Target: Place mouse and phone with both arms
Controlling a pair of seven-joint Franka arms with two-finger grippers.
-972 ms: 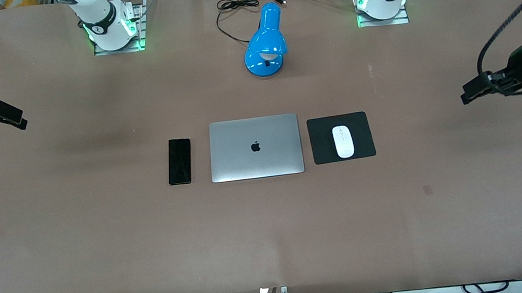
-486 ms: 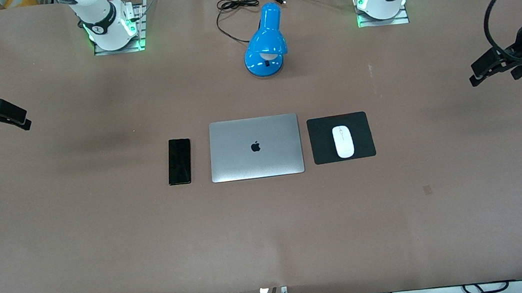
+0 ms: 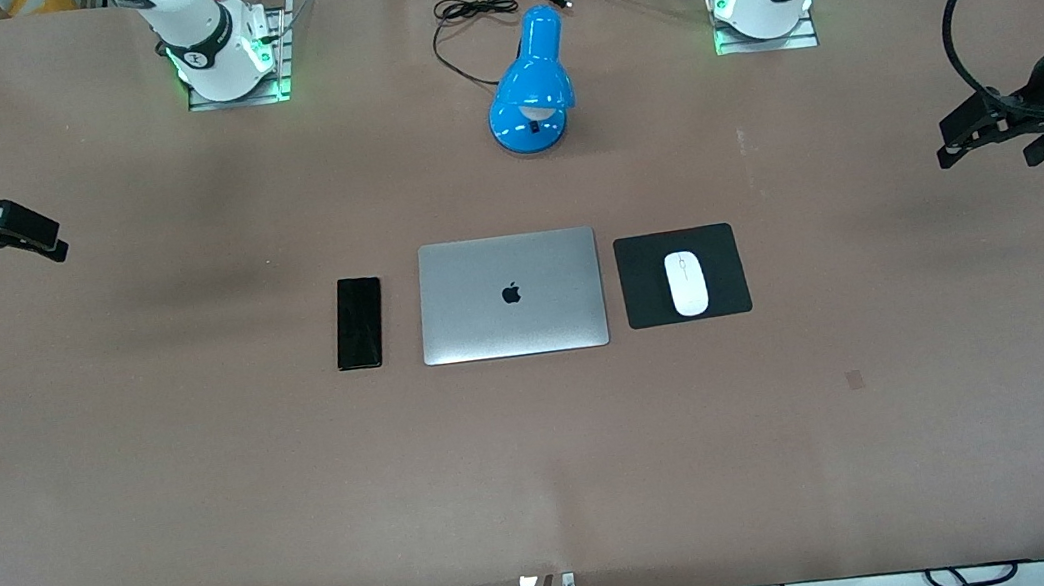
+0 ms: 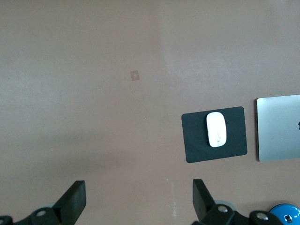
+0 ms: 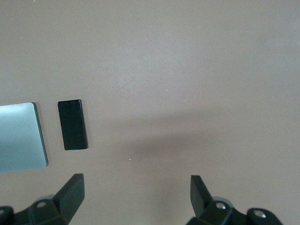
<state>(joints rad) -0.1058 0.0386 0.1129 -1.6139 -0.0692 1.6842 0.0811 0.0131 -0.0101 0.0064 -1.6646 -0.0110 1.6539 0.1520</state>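
Front view showed the right gripper [image 3: 35, 236], fingers apart, over bare table [image 3: 546, 471] near that edge. Phone [image 3: 358, 322] lay beside the laptop [image 3: 510, 295], mouse [image 3: 686, 283] on its pad [image 3: 726, 246]. The left gripper [image 3: 970, 135] hung spread, empty. Placing looked done; wide room remained for withdrawing.

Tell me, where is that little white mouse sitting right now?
The mouse lies on the black pad beside the closed laptop, toward the left arm's end of the table.
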